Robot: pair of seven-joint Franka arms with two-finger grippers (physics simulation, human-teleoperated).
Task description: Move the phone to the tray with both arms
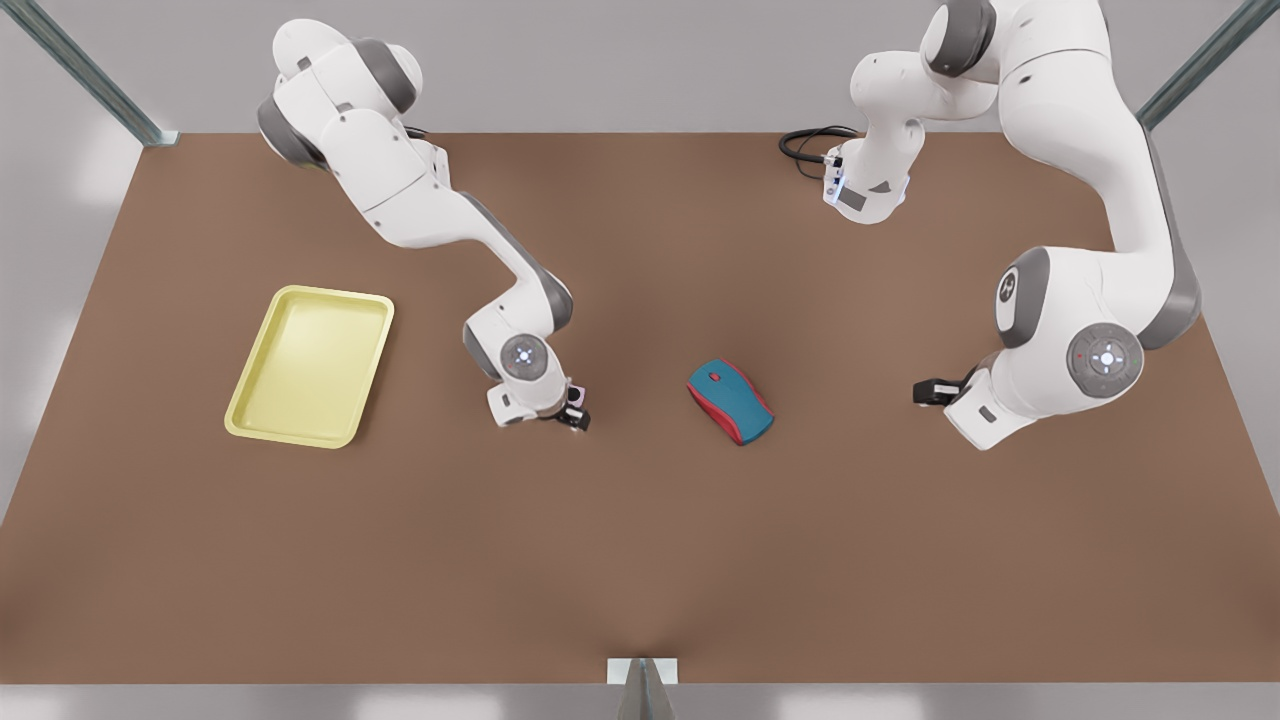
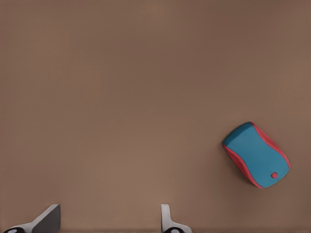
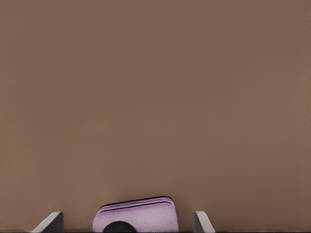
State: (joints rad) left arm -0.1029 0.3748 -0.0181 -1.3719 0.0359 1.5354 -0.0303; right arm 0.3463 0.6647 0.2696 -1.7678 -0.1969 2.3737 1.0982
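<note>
Right wrist view: my right fingers [image 3: 204,222] stand open either side of the phone [image 3: 136,216], gaps both sides, nothing gripped. The phone sits skewed between them; closing now could twist it or squeeze it out. The tray [image 1: 335,295] is well off to the front view's left. My left fingers [image 2: 167,221] wait open and empty near the mouse [image 1: 730,402].

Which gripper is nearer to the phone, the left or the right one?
Right. The right gripper straddles the phone; the left gripper waits beyond the mouse.
</note>
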